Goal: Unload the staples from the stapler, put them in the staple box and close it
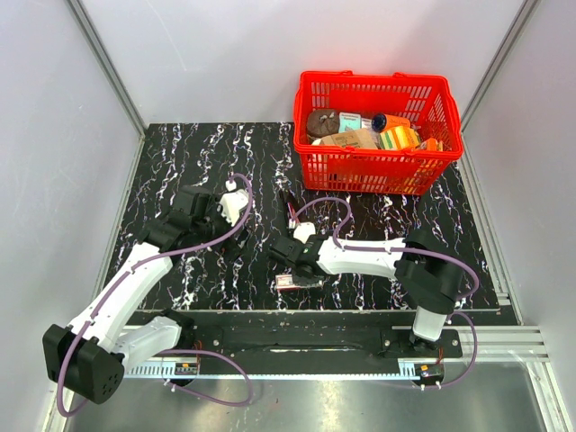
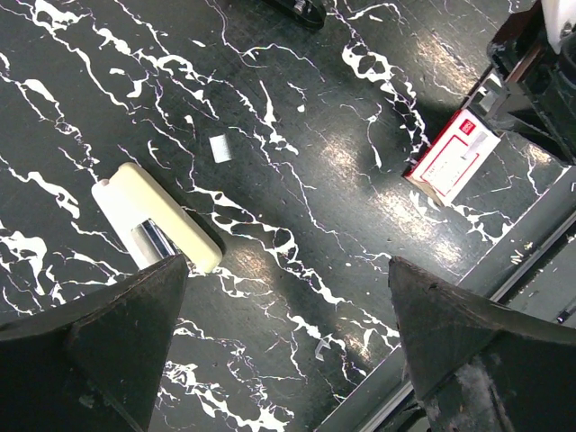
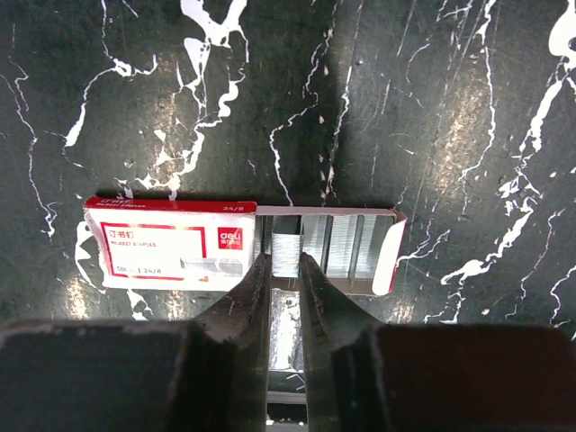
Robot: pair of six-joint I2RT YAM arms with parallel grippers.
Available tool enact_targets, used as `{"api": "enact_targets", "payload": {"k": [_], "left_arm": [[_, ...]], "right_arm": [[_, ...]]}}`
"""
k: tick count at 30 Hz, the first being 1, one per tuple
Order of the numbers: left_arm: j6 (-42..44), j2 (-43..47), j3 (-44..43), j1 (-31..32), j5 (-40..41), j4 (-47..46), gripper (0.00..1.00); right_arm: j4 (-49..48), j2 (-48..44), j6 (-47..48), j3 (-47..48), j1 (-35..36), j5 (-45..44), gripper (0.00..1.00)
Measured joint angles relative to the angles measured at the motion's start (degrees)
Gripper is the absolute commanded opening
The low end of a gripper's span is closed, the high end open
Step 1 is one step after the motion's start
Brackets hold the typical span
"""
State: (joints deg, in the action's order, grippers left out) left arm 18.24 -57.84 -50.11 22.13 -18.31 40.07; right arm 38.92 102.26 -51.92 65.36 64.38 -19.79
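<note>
In the left wrist view the stapler (image 2: 157,225), cream with a chrome end, lies on the black marbled table just left of my left gripper (image 2: 286,270). That gripper hangs above the table, open, with nothing between its fingers. My right gripper (image 3: 285,261) is shut on a short silver strip of staples (image 3: 286,247), held over the open tray (image 3: 360,241) of a red and white staple box (image 3: 171,243). More strips lie in the tray. From above, the right gripper (image 1: 290,261) sits over the box (image 1: 292,282) near the table's front edge.
A red basket (image 1: 378,166) full of groceries stands at the back right. A small staple fragment (image 2: 220,148) and a single loose staple (image 2: 322,349) lie on the table. A metal rail (image 1: 315,337) runs along the near edge.
</note>
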Motion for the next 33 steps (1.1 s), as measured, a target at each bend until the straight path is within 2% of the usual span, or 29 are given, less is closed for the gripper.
{"api": "enact_targets", "payload": {"k": [33], "left_arm": [[0.5,-0.5,0.0,0.0,-1.1,1.0,0.99]], "right_arm": [[-0.6,-1.1,0.7,-1.0,0.0,1.0,0.24]]}}
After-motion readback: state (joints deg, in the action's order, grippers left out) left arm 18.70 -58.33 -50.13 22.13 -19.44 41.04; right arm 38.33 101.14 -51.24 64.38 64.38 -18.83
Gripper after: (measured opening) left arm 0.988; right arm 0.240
